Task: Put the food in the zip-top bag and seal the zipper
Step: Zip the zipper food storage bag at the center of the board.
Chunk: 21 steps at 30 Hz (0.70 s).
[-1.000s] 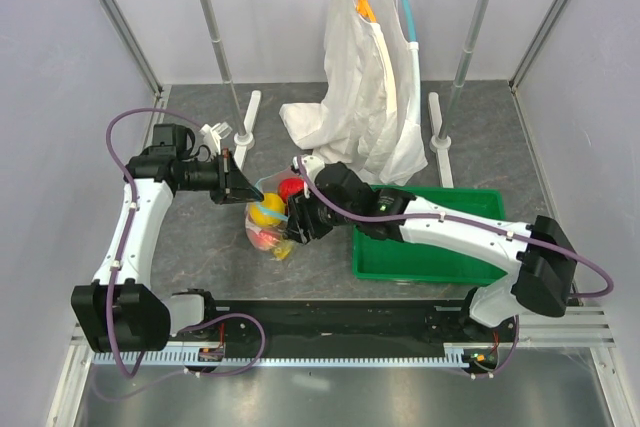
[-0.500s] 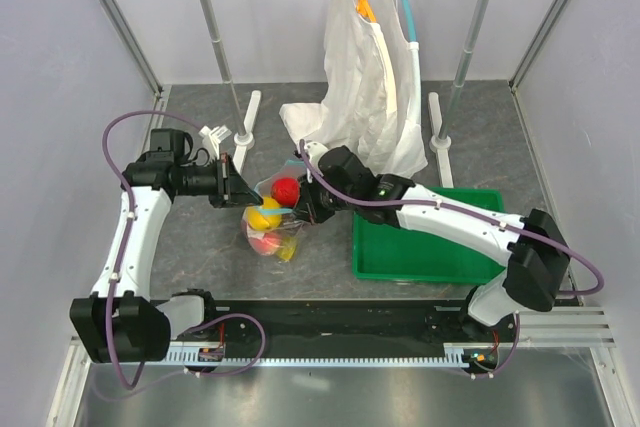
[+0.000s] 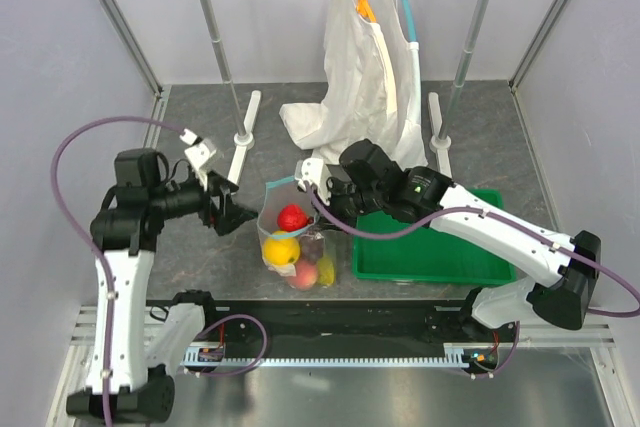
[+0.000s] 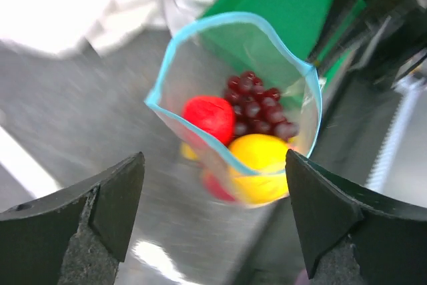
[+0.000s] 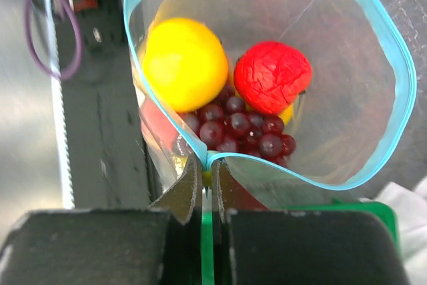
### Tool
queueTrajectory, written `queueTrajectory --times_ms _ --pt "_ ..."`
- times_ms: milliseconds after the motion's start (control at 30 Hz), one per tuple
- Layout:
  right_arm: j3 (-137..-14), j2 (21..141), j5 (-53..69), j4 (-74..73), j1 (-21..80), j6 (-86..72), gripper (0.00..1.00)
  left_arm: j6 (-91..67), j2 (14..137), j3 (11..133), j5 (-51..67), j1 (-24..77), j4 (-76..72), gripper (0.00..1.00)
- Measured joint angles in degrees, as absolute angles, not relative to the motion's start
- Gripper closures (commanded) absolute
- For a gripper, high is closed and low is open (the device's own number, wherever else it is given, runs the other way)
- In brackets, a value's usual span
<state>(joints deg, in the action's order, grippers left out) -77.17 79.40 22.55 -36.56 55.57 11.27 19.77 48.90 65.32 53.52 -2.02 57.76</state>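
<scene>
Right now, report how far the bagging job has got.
Done: red fruit, yellow fruit and grape bunch sit inside the zip-top bag. In hand: right gripper pinches the zipper; left gripper is open, off the bag. Left: the mouth gapes, so sealing remains.

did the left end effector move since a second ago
Yes. The left end effector has moved up a little and opened.

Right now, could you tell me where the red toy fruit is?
The red toy fruit lies in the open zip-top bag, centre-left in the top view, beside the grapes and yellow fruit.
</scene>
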Motion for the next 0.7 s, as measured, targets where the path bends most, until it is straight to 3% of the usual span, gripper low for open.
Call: queueTrajectory --times_ms 100,367,500,700 --pt "-77.2 79.2 22.6 -40.0 55.6 18.0 1.0 31.8 42.1 63.4 56.1 -2.0 55.0 0.0" --pt "-78.2 78.6 23.3 -45.2 55.7 28.8 1.0 58.2 30.6 50.6 66.3 -2.0 54.4 0.02" --pt "-78.2 76.9 23.2 -47.3 55.9 33.5 1.0 66.4 33.9 49.6 67.4 -2.0 55.3 0.02" --pt "-78.3 76.5 22.5 -49.0 56.4 38.1 1.0 78.5 45.7 57.8 67.8 3.7 61.2 0.04"
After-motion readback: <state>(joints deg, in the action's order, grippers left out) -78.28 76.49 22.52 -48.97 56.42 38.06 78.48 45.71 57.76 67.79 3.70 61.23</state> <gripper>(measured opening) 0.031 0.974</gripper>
